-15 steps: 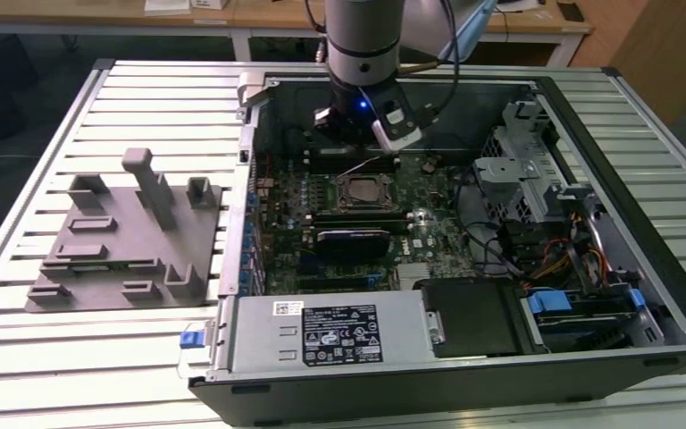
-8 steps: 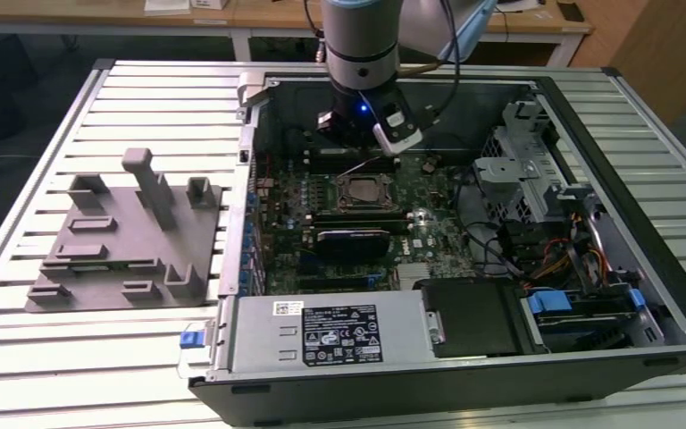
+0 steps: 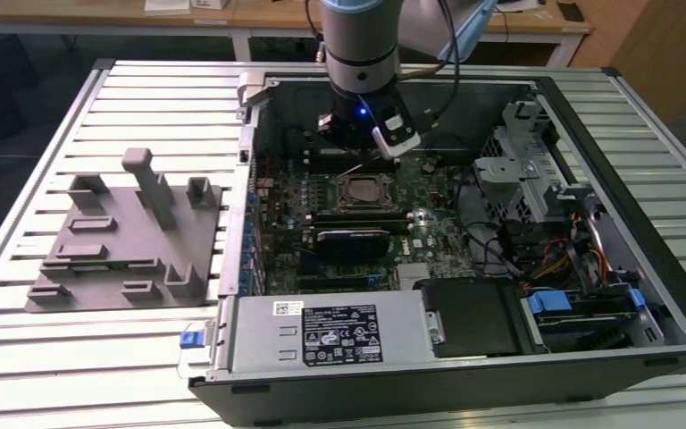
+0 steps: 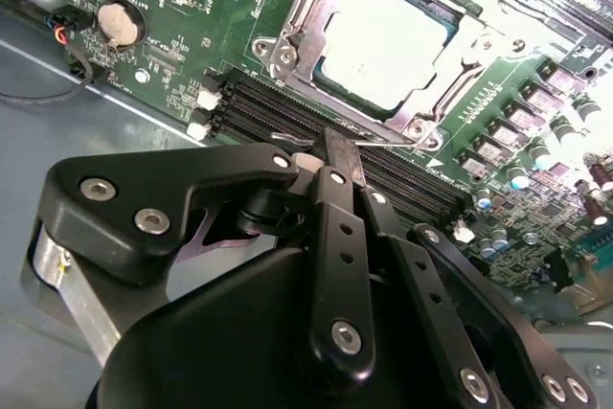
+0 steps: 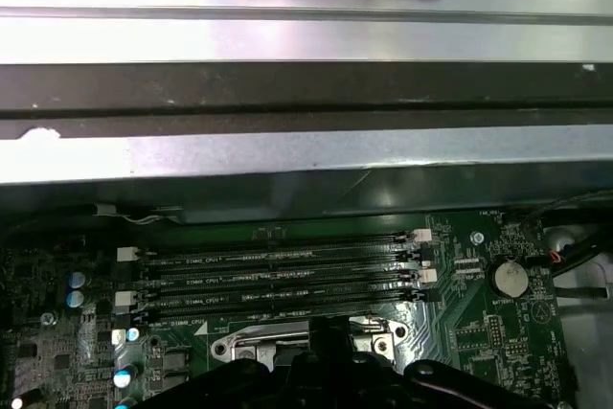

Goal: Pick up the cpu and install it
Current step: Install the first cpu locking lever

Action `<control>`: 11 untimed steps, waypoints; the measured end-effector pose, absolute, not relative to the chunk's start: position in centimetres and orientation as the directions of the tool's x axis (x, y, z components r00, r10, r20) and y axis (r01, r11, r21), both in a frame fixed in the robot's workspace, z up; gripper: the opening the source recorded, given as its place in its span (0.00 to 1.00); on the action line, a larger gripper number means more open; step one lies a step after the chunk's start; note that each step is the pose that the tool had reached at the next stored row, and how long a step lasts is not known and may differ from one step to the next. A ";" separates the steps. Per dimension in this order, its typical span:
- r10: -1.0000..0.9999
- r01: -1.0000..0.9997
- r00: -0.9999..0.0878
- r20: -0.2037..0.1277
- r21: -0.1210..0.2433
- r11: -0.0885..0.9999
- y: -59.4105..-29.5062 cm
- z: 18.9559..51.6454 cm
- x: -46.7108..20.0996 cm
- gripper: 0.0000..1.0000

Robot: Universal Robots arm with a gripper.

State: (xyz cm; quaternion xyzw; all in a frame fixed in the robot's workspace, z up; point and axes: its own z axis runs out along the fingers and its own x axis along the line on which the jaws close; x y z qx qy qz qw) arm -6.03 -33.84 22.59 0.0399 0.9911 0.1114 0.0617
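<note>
A single robot arm reaches down from the far edge of a slatted metal table into an open computer case lying on its side. Its gripper hangs inside the case, just above the green motherboard, near the case's far wall.

In the second wrist view the gripper is seen from behind its black linkages. The 2 fingers are brought together at their tips, with no gap visible between them; the socket's thin metal lever is right at the tips. The tips sit over the black memory slots, just beside the socket.

The cpu lies flat inside the metal-framed socket on the motherboard, its pale silver top facing up and its edges lined up with the frame. In the exterior view the socket sits near the middle of the board, just in front of the gripper; there the chip itself shows as a pale square inside the frame.

In the first wrist view, the memory slots run in 4 parallel rows, with a round coin battery beside them.

On the table, beside the case on the exterior view's left, stands a grey fixture plate with upright blocks. A silver power supply fills the near corner of the case.
</note>
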 end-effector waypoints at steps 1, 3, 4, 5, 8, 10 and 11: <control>0.100 0.072 -0.988 -0.113 0.226 0.971 -33.8 22.5 -6.0 0.11; 0.115 0.087 -0.987 -0.114 0.226 0.970 -33.7 22.4 -6.0 0.11; 0.122 0.094 -0.986 -0.113 0.226 0.970 -33.7 22.4 -6.0 0.11; 0.128 0.100 -0.985 -0.113 0.225 0.969 -33.6 22.3 -6.0 0.11; 0.143 0.115 -0.983 -0.113 0.225 0.968 -33.4 22.2 -6.0 0.11; 0.151 0.122 -0.982 -0.114 0.225 0.967 -33.2 22.0 -6.0 0.11; 0.154 0.125 -0.982 -0.114 0.225 0.966 -33.2 21.9 -6.0 0.11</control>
